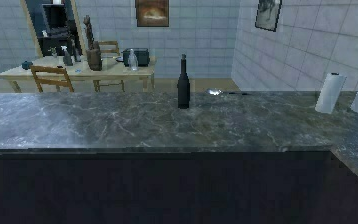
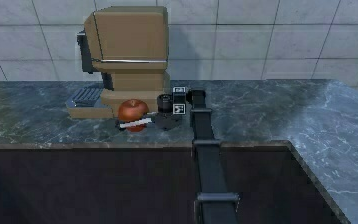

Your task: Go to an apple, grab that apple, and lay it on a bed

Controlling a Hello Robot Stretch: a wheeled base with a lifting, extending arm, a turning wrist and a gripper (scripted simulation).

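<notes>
A red apple (image 2: 134,109) rests on the dark marble counter (image 2: 47,115), in front of a brown coffee machine (image 2: 127,55). My arm (image 2: 209,160) reaches up across the counter, and the gripper (image 2: 144,121) sits right at the apple, with a pale finger (image 2: 134,124) crossing its lower front. With the apple on the counter at the gripper's far end, I cannot tell whether the gripper holds anything.
In the forward view the marble counter (image 1: 107,120) runs across in front, with a dark bottle (image 1: 183,82) and a paper towel roll (image 1: 331,92) on it. Beyond stand a wooden dining table (image 1: 72,68) with chairs, a toaster (image 1: 135,57) and framed pictures (image 1: 152,12).
</notes>
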